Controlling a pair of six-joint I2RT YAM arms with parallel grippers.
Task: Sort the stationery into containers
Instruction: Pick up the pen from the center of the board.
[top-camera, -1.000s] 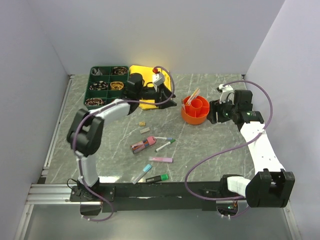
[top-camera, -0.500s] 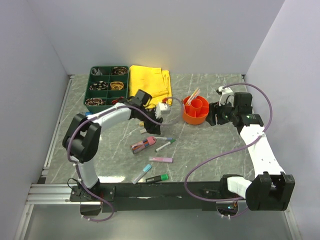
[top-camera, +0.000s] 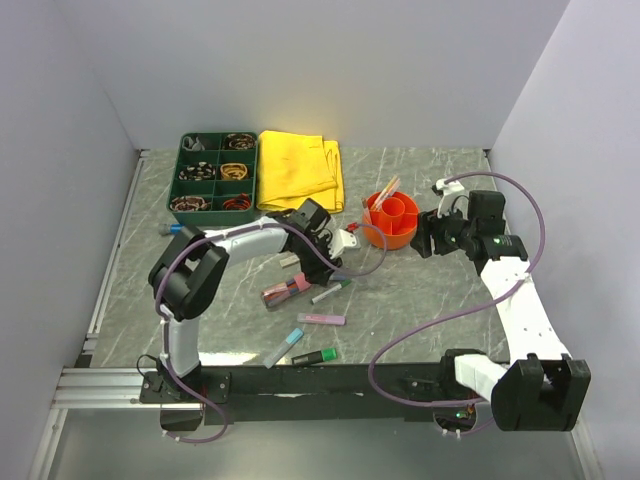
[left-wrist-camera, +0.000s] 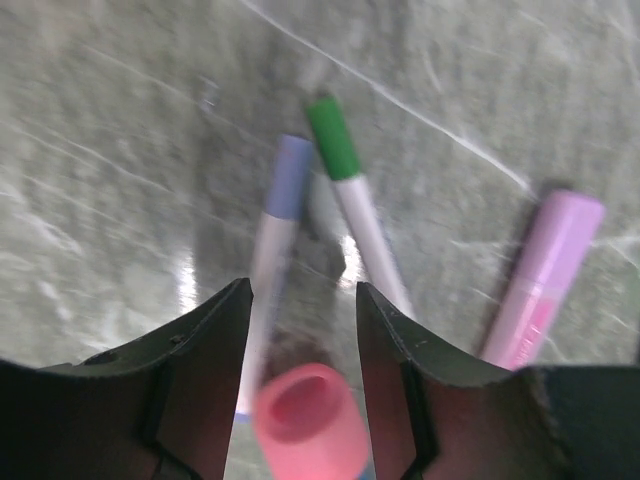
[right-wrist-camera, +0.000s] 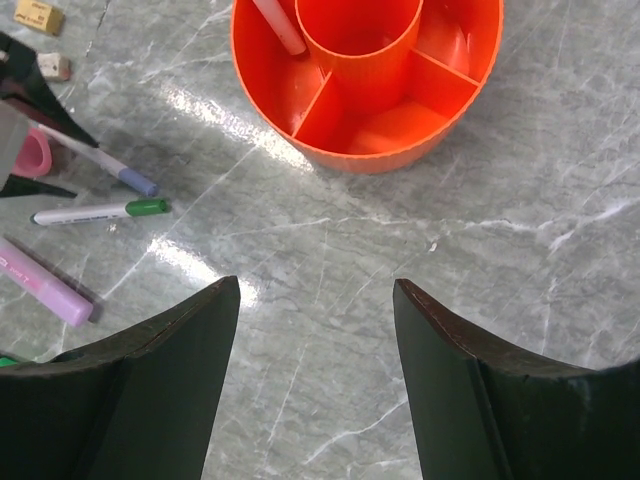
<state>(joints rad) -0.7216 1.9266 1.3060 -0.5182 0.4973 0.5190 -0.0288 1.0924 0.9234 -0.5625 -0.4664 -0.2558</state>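
My left gripper (top-camera: 335, 262) hangs low over the loose pens at mid-table. In the left wrist view its jaws (left-wrist-camera: 300, 290) stand part open over a blue-capped white pen, by the pink end of a clear pen case. This case also shows in the right wrist view (right-wrist-camera: 35, 152). Beyond the fingertips lie a green-capped pen (left-wrist-camera: 340, 160) and a pink marker (left-wrist-camera: 545, 275). My right gripper (top-camera: 425, 240) is open and empty (right-wrist-camera: 315, 285), just right of the round orange pot (top-camera: 392, 222), which holds a few pens (top-camera: 385, 190). The dark green tray (top-camera: 182, 175) stands at the back left.
A folded yellow cloth (top-camera: 298, 170) lies beside the tray. The clear pen case with a pink cap and more markers lie nearer the front: a pink one (top-camera: 322, 319), a blue-tipped one (top-camera: 283, 347) and a green one (top-camera: 316, 356). Two small erasers (right-wrist-camera: 40, 15) lie left of the pot (right-wrist-camera: 370, 150).
My left arm has swung from over the yellow cloth toward the front and down to the loose pens. My right arm has hardly moved.
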